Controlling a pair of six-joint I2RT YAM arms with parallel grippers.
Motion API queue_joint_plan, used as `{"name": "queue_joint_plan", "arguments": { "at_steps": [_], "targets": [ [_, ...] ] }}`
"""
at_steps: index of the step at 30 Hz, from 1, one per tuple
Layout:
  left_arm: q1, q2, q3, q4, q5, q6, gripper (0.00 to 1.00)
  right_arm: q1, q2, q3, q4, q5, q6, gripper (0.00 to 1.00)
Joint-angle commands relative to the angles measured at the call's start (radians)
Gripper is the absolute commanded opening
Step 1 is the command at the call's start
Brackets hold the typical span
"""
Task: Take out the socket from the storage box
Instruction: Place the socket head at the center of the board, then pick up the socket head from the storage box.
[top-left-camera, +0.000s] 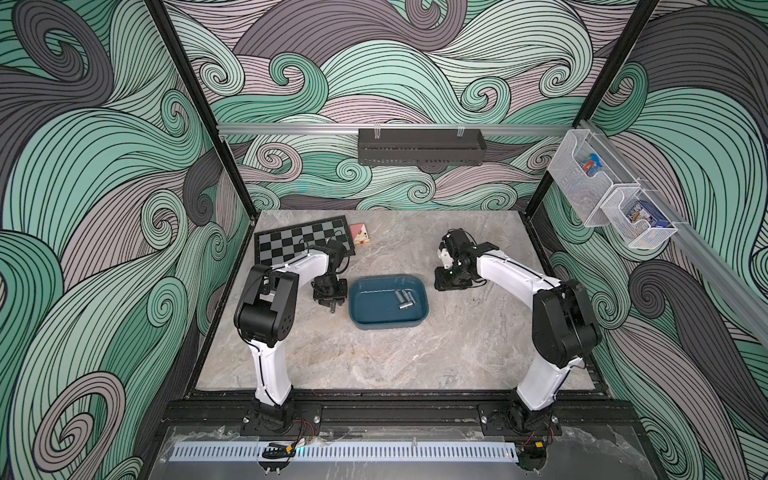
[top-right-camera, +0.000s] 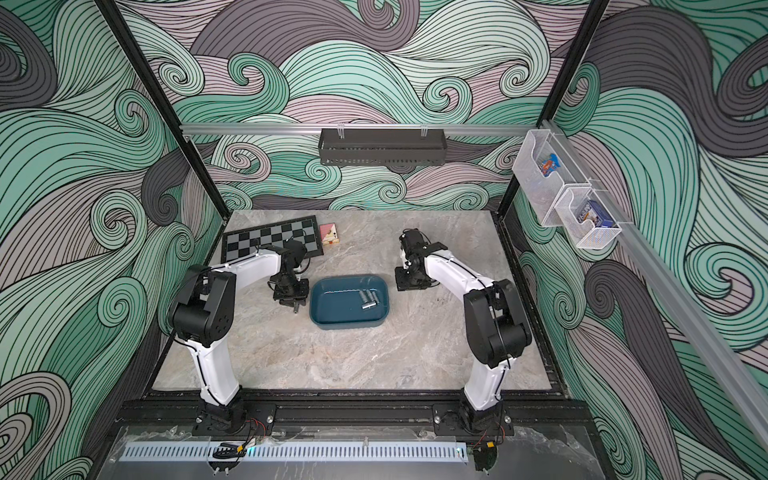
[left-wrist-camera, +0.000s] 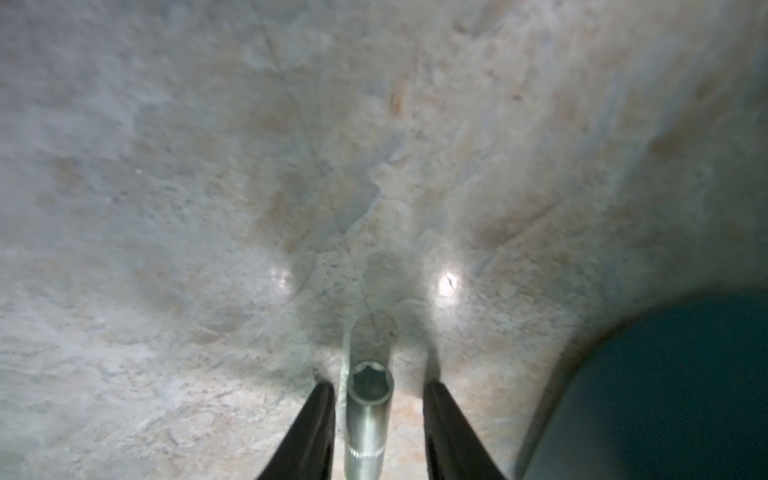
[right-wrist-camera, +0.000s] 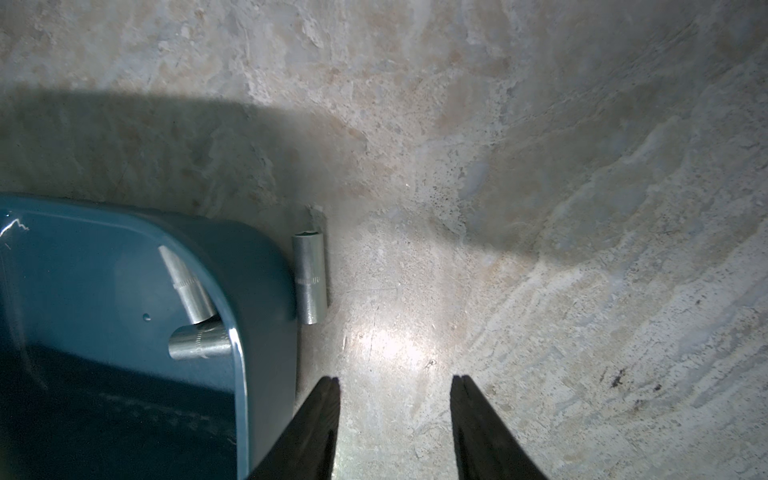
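Room: walls with a wave pattern in green, grey and pale pink close three sides. A black perforated tray (top-left-camera: 419, 147) hangs on the back wall and two white mesh baskets (top-left-camera: 619, 216) on the right wall.
Tabletop: the grey marble tabletop (top-left-camera: 374, 353) carries a chessboard (top-left-camera: 303, 241) and a small pink box (top-left-camera: 359, 235) at its far left corner.
Storage box: the storage box (top-left-camera: 370, 309) stands in the middle, between the two grippers. In both top views three sockets (top-left-camera: 404, 300) lie together at its right end.
Left gripper: the left gripper (top-left-camera: 331, 303) points down just beside the left wall of the box.
Left wrist view alone: the near socket (left-wrist-camera: 368, 415) is outside the box, between the black fingers (left-wrist-camera: 316, 424). There is a gap on each side, so the gripper is parted and clamps nothing.
Right gripper: the right gripper (top-left-camera: 451, 282) hangs at the far right corner of the box.
Right wrist view alone: the outer socket (right-wrist-camera: 309, 282) lies on the tabletop just beside the outer wall of the box. In the top views the gripper hides it. The fingers stand apart with only bare tabletop between them.
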Motion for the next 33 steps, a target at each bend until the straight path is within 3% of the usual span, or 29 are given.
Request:
{"name": "queue_joint_plan", "arguments": {
  "at_steps": [1, 8, 17, 22, 25, 33],
  "targets": [
    [0.005, -0.035, 0.003, -0.015, 0.002, 0.015, 0.40, -0.002, -0.030, -0.002, 0.008, -0.008, 0.000, 0.48],
    [0.007, -0.149, -0.015, -0.018, -0.005, 0.006, 0.40, 0.000, -0.059, -0.004, 0.006, -0.006, -0.001, 0.48],
    [0.006, -0.438, -0.075, -0.050, -0.008, -0.022, 0.42, 0.034, -0.120, 0.037, -0.042, 0.018, -0.018, 0.48],
    [0.006, -0.615, -0.168, -0.057, 0.020, -0.013, 0.43, 0.103, -0.140, 0.092, -0.098, 0.026, -0.026, 0.47],
    [0.006, -0.718, -0.239, -0.026, 0.026, 0.016, 0.49, 0.170, -0.121, 0.148, -0.137, 0.032, -0.029, 0.46],
    [0.005, -0.872, -0.322, 0.013, -0.008, 0.029, 0.52, 0.275, -0.007, 0.258, -0.166, -0.022, -0.006, 0.41]
  ]
}}
